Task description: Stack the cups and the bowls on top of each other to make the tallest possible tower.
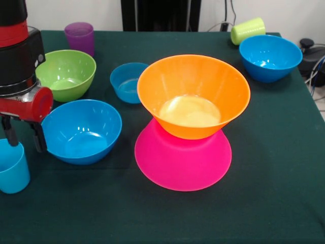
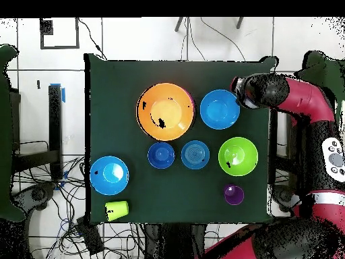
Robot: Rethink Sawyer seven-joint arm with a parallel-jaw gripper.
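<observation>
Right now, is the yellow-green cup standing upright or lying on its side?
On its side: the yellow-green cup lies at the table's far edge, its mouth facing sideways.

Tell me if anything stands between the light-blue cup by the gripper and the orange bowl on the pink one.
Yes: a medium blue bowl sits on the table between the light-blue cup and the orange bowl atop the upturned pink bowl. The orange bowl is empty. The open gripper hangs right over the cup.
</observation>
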